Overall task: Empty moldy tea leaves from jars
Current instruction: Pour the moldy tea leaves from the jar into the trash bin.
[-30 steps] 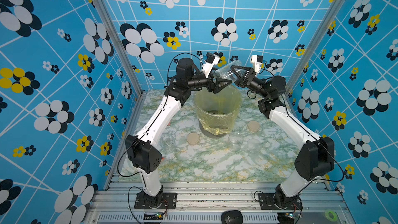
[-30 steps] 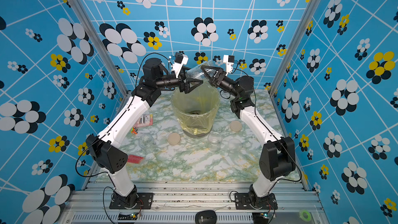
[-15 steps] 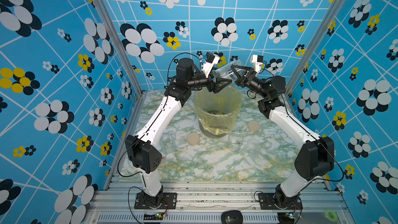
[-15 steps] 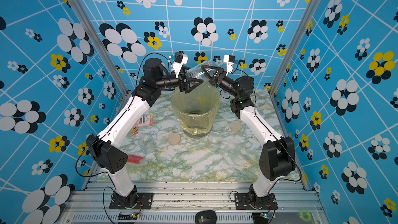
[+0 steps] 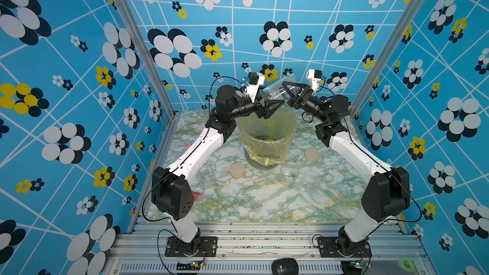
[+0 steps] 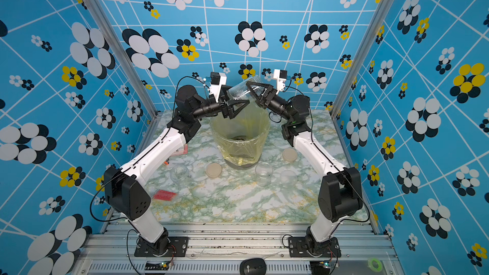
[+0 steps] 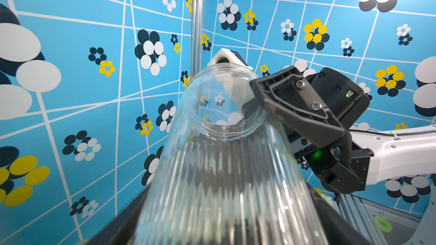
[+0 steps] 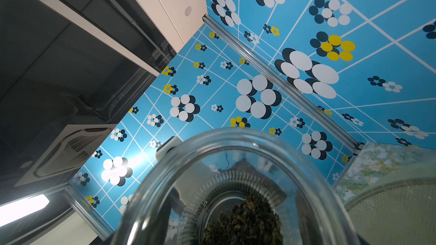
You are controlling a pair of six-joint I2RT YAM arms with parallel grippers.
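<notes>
A clear ribbed jar [image 5: 275,91] [image 6: 238,91] hangs tilted above the bin, base low and mouth raised. My left gripper [image 5: 272,103] [image 6: 239,105] is shut on its base end. In the left wrist view the jar [image 7: 224,173] fills the space between those jaws. My right gripper [image 5: 287,87] [image 6: 250,85] is shut on the neck at the mouth end, and one of its fingers [image 7: 295,109] lies against the rim. The right wrist view looks down the mouth [image 8: 236,152] at dark moldy tea leaves [image 8: 247,220] near the base. Two empty open jars [image 5: 206,173] [image 5: 289,171] stand on the table.
The bin [image 5: 267,138], lined with a yellow bag, stands mid-table with dark leaves [image 5: 262,137] at its bottom. Two beige lids [image 5: 237,170] [image 5: 311,154] and a translucent lid [image 5: 311,177] lie around it. A red packet [image 6: 164,195] lies front left.
My right gripper's jaws have narrowed onto the jar's neck. Both arms and the jar have stayed almost where they were.
</notes>
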